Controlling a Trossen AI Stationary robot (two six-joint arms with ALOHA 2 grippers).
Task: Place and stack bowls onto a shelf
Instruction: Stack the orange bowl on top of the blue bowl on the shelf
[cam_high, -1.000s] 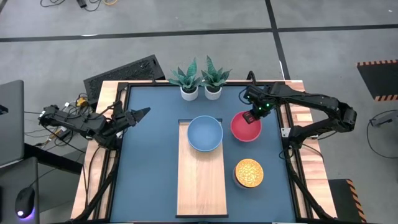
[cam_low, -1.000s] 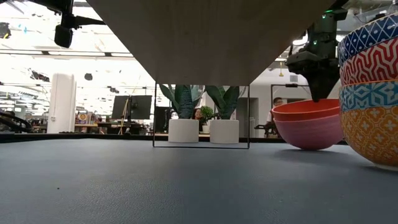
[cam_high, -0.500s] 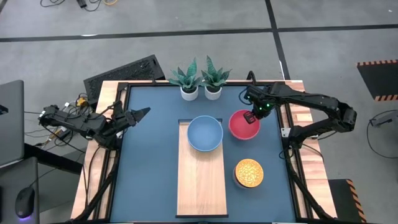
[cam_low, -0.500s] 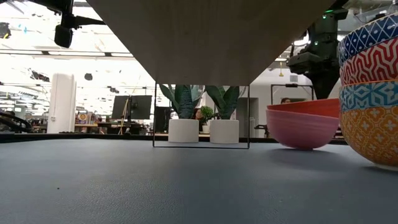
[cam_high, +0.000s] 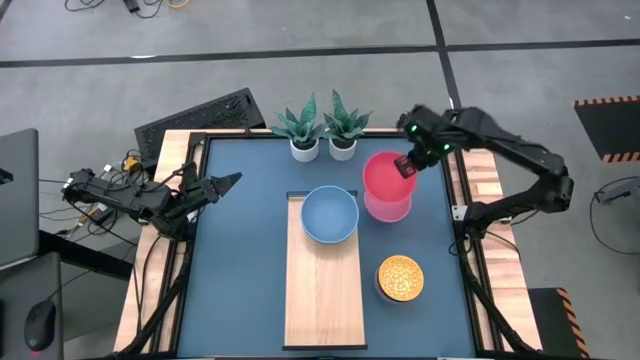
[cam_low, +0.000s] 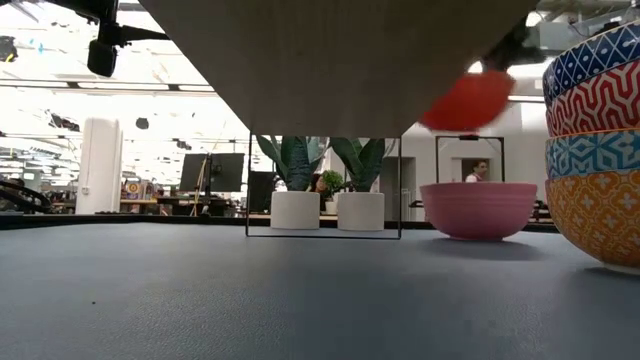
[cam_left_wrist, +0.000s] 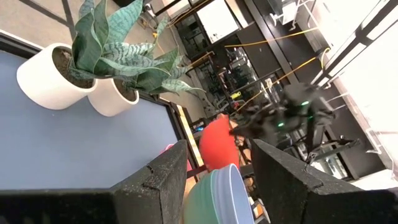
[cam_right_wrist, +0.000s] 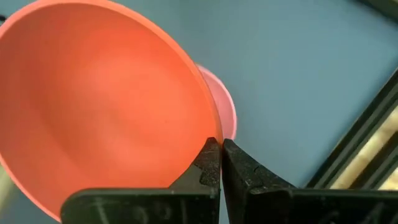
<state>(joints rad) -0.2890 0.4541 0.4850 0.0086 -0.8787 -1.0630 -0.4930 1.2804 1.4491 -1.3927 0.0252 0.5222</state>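
On the dark blue table (cam_high: 240, 260), the right tool (cam_high: 407, 166) pinches the red bowl's (cam_high: 383, 176) rim, holding it above the pink bowl (cam_low: 478, 208). The left tool (cam_high: 225, 183) waits open at the table's left edge.

Red bowl (cam_right_wrist: 106, 106): smooth matt plastic. Shelf (cam_high: 322, 290): pale bare wood. Tabletop (cam_low: 250, 290): matt, fine-grained texture. Pots (cam_left_wrist: 46, 81): smooth white.

A red bowl (cam_high: 385, 176) hangs tipped in the air above a pink bowl (cam_low: 478, 208) on the table. A blue bowl (cam_high: 329, 214) sits on the far end of the shelf (cam_high: 322, 300). Small patterned bowls (cam_high: 400, 278) stand stacked beside it.
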